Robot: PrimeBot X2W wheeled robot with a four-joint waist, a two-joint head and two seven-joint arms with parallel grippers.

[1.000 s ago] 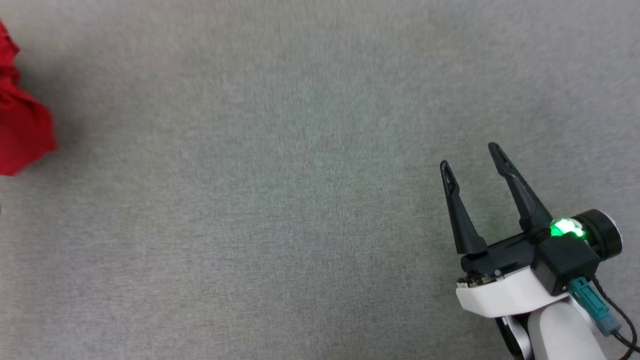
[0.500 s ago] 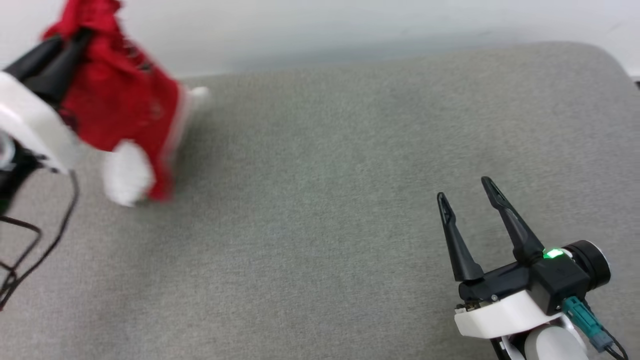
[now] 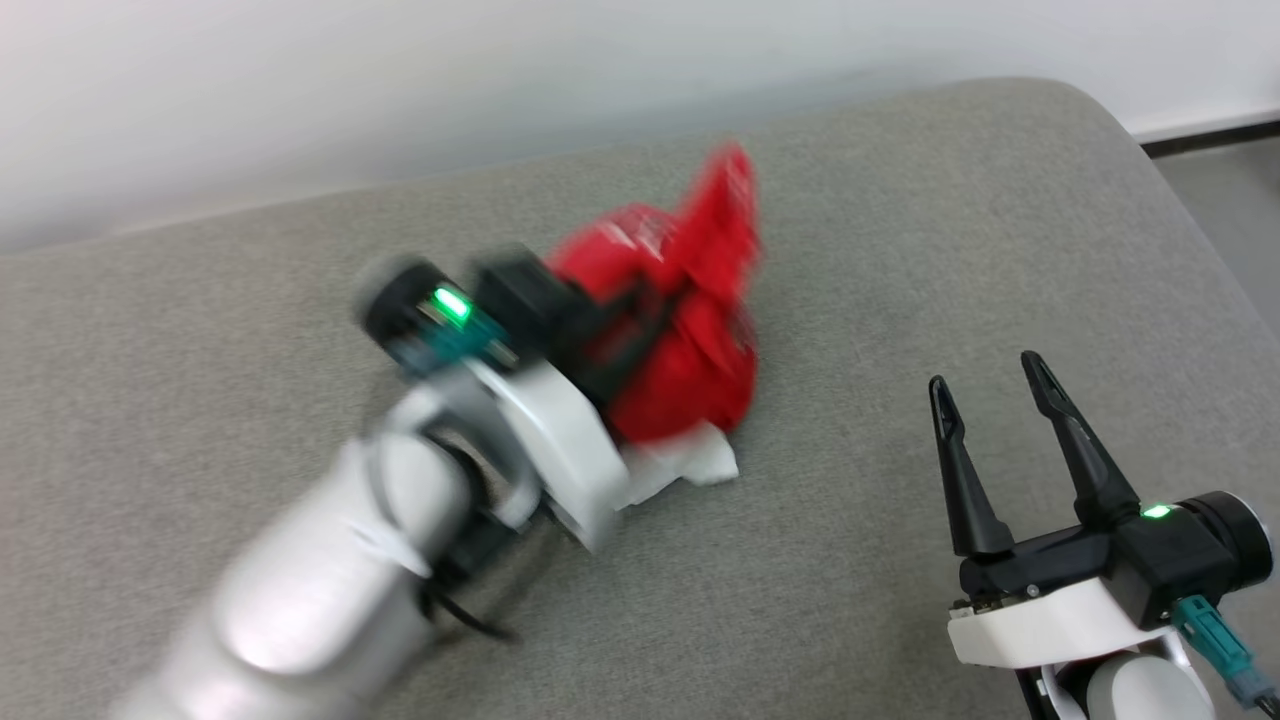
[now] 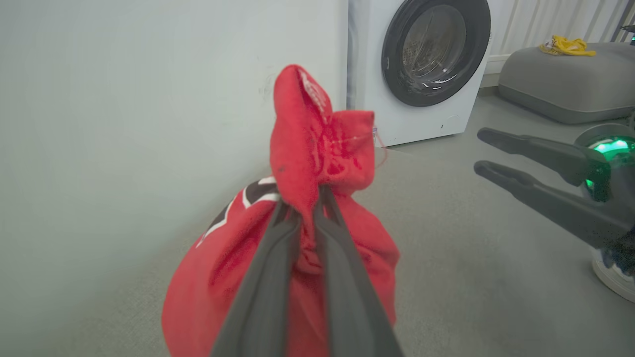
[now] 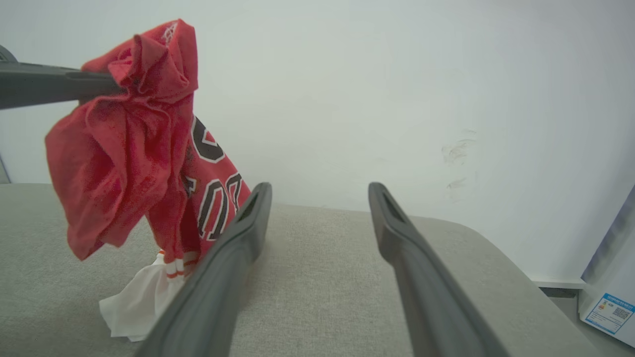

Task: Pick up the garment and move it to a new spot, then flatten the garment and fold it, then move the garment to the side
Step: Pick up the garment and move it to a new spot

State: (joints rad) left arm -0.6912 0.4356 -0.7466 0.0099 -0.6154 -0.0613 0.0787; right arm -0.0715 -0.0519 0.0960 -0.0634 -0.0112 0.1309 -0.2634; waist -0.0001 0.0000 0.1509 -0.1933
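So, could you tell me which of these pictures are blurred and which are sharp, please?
Head view: the left gripper and the garment are smeared by motion blur, while the right gripper is crisp. Left wrist view: the garment is sharp, lit evenly. Right wrist view: sharp too, its black numbers readable.

Big grey fabric pad (image 3: 900, 200) with a rounded corner, pushed right up against a plain white wall (image 3: 400, 80) that's got a few faint scuff marks (image 5: 459, 148) on it. Off to one side there's a white front-loader washing machine (image 4: 421, 64) with a dark round door (image 4: 436, 49). Near it sits a second grey cushion (image 4: 560, 99) with a crumpled yellow cloth (image 4: 568, 45) on top. Also a blue-and-white QR sticker (image 5: 607, 312) on something white, can't tell what.
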